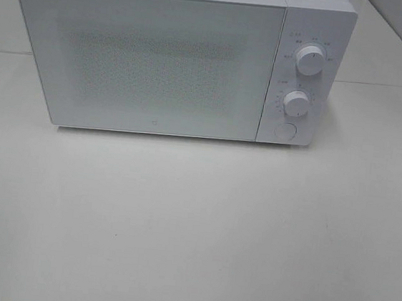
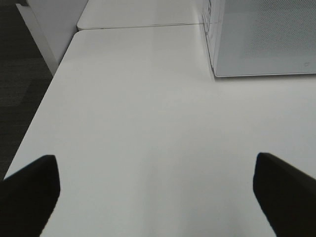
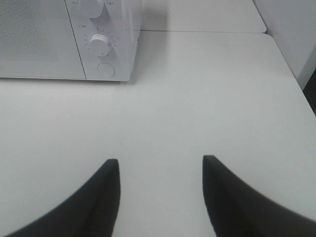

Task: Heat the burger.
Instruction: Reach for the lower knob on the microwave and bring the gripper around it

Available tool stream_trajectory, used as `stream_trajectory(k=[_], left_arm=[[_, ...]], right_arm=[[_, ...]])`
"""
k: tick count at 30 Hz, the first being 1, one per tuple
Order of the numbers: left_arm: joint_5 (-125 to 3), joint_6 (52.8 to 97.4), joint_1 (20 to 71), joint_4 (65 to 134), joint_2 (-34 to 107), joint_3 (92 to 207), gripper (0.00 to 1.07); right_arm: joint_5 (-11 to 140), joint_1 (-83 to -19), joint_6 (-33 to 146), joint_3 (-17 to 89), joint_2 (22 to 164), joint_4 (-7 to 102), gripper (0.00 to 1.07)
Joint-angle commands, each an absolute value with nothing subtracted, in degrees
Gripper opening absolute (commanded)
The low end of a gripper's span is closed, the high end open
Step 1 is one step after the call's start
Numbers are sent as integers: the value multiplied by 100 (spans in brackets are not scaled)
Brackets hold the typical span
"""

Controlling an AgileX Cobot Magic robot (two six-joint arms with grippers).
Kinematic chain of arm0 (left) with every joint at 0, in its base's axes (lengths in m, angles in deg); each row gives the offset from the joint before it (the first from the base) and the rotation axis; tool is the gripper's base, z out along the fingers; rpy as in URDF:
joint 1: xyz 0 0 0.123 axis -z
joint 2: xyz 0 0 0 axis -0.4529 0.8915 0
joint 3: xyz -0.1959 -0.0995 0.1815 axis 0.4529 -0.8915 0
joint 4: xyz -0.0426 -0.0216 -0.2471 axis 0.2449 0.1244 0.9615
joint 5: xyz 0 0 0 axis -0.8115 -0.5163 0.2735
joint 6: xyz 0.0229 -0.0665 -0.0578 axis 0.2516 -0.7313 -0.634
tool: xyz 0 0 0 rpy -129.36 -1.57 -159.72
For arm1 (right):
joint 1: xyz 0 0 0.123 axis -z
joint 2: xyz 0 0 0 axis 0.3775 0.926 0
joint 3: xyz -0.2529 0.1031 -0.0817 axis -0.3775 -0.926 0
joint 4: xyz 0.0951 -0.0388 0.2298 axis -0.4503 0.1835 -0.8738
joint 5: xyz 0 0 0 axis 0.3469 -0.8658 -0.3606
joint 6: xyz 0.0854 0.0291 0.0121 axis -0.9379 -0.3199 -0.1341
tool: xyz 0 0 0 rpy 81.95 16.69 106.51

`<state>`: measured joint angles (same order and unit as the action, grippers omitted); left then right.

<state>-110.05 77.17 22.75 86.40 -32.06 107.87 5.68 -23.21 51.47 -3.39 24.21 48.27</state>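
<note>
Left tool (image 2: 155, 161), right tool (image 3: 160, 161) facing shut microwave (image 1: 153, 59)

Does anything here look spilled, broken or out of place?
Nothing stands out. The microwave sits level on the white table with its door shut. No spill or damage shows. The left gripper and the right gripper hang open over the table, holding nothing.

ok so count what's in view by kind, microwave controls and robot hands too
white box-shaped microwave: 1
round white dials: 2
round white push button: 1
black robot hands: 2, left hand and right hand
total: 6
</note>
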Motion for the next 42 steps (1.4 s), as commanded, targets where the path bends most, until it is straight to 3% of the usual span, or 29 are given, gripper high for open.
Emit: stream_trajectory(k=[1,35,39,41,42], left_arm=[[-10953,7677,2252,8611,-3355,10770,101],[-10953,7677,2252,8611,-3326,10770,101],[-10953,7677,2252,8611,-3326,10770,101],[-10953,7682,2252,8611,-3326,10770,101],[-10953,7682,2252,8611,-3326,10770,101]], right_arm=[[620,-2304,5182,-345,2266,4838,53],[620,-2304,5216,-345,2266,4833,53],[654,-2304,5531,-311,2295,4615,57],[1119,-2304,5663,-150,2530,4248,71],[1119,-2304,5663,-150,2530,4248,71]])
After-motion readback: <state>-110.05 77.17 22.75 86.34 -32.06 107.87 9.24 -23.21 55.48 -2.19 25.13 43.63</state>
